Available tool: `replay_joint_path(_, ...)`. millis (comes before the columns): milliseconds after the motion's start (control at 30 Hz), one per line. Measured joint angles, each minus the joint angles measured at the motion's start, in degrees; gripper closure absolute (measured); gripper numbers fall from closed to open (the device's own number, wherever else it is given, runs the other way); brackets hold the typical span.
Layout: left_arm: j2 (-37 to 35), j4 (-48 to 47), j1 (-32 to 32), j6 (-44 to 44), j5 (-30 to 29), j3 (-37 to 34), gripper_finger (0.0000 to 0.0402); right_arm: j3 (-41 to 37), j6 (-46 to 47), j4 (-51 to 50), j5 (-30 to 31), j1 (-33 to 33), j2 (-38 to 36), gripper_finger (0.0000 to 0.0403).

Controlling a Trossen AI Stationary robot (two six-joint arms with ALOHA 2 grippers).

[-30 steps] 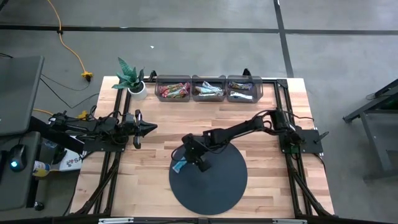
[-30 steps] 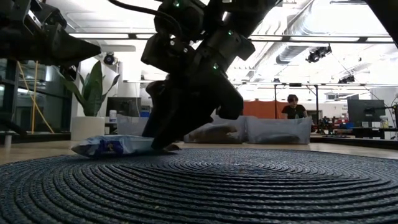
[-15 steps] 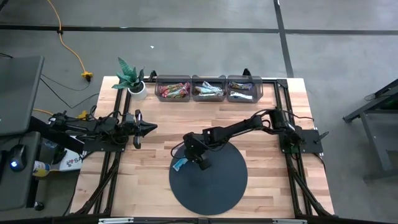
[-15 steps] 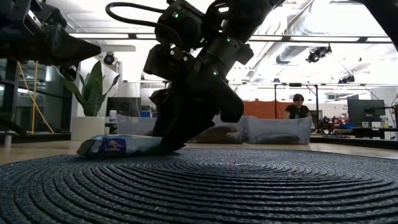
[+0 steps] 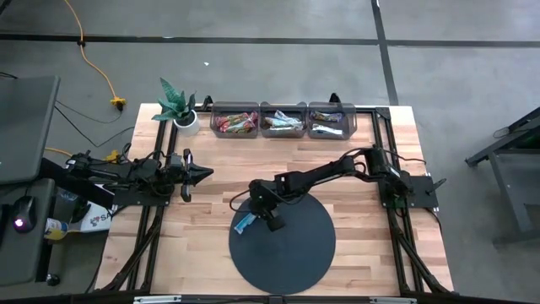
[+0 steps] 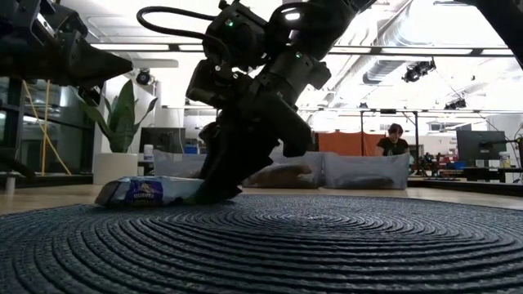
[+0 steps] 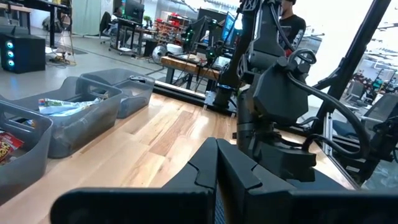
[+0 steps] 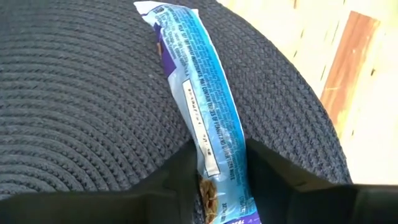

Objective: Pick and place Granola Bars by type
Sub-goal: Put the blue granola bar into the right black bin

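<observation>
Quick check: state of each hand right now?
Left hand: shut, empty, waiting at the table's left side.
Right hand: shut on the light blue granola bar at the dark mat.

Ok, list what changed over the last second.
The right gripper, its fingers around one end of the blue bar on the mat, stayed nearly in place; the bar is not lifted. The left gripper, the bins and the plant stayed put.
</observation>
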Motion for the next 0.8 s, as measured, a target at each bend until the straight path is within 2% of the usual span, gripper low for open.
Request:
replay_joint_path(400,0.0,0.0,0.0,0.0,0.2,0.0,0.04,-0.4,1.0,-0.7,-0.4,-0.2,-2.9,0.0342)
replay_joint_path(700,0.0,0.0,0.0,0.0,0.2,0.0,0.04,-0.3,5.5,2.0,0.3,-0.4,-9.7,0.0348)
replay_joint_path(800,0.0,0.0,0.0,0.0,0.2,0.0,0.04,-0.2,9.1,2.7,3.0,-0.4,-12.8,0.0348)
